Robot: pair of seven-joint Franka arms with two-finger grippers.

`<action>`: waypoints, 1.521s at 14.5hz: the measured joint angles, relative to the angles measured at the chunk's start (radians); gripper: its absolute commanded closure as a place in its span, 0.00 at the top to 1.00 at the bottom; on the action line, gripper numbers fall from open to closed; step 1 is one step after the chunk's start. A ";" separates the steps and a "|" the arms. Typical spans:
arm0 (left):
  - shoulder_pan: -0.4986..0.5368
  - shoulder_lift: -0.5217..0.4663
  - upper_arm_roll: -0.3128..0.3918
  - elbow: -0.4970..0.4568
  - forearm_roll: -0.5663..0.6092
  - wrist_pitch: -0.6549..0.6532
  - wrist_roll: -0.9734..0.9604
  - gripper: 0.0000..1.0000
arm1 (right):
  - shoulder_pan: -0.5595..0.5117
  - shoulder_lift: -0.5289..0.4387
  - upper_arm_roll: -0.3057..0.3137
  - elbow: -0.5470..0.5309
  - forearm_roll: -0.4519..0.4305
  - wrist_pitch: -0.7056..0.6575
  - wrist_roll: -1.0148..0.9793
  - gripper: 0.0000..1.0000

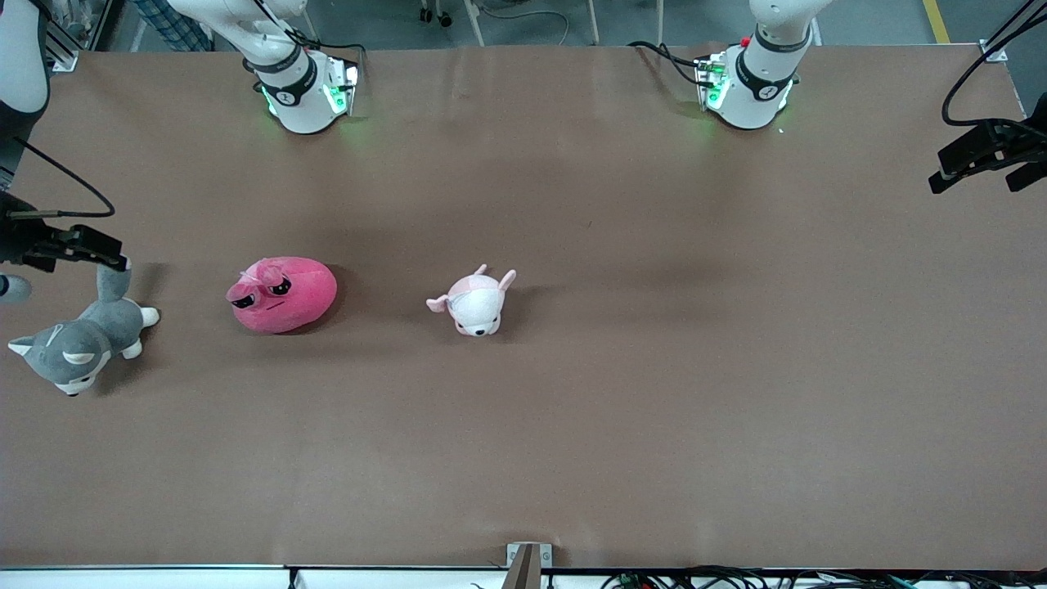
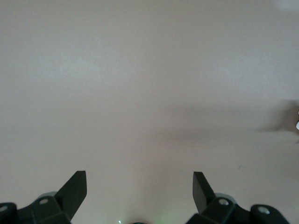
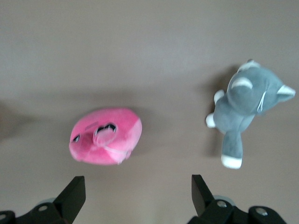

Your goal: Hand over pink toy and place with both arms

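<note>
The pink toy (image 1: 282, 294), a hot-pink rounded plush with dark sleepy eyes, lies on the brown table (image 1: 654, 393) toward the right arm's end. In the right wrist view the pink toy (image 3: 105, 136) sits ahead of my right gripper (image 3: 138, 189), apart from its fingers. My right gripper (image 1: 110, 252) hangs open and empty over the table's edge at the right arm's end, high above the table top. My left gripper (image 1: 977, 182) is up over the left arm's end of the table. In the left wrist view the left gripper (image 2: 140, 186) is open over bare table.
A grey-and-white animal plush (image 1: 82, 343) (image 3: 243, 107) lies at the right arm's end, beside the pink toy. A small pale pink-and-white animal plush (image 1: 474, 303) lies near the table's middle. Both arm bases (image 1: 303, 90) (image 1: 748, 82) stand along the table's edge farthest from the front camera.
</note>
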 measured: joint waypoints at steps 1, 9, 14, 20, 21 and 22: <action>-0.076 0.000 0.073 0.001 0.000 0.000 0.000 1.00 | 0.002 0.000 0.003 -0.001 0.000 -0.018 0.000 1.00; -0.385 0.000 0.369 0.006 0.001 -0.001 0.000 1.00 | 0.013 -0.060 0.010 -0.012 0.014 -0.043 0.003 1.00; -0.456 0.000 0.447 0.007 0.001 -0.001 0.000 1.00 | 0.013 -0.184 0.010 -0.097 0.030 -0.054 0.014 1.00; -0.455 -0.001 0.447 0.011 0.001 -0.001 0.000 1.00 | 0.013 -0.257 0.011 -0.121 0.031 -0.068 0.015 1.00; -0.455 -0.001 0.447 0.011 0.001 -0.001 0.000 1.00 | 0.014 -0.262 0.011 -0.121 0.031 -0.068 0.015 1.00; -0.456 -0.001 0.447 0.011 0.001 -0.001 0.000 1.00 | 0.015 -0.266 0.011 -0.121 0.031 -0.067 0.015 1.00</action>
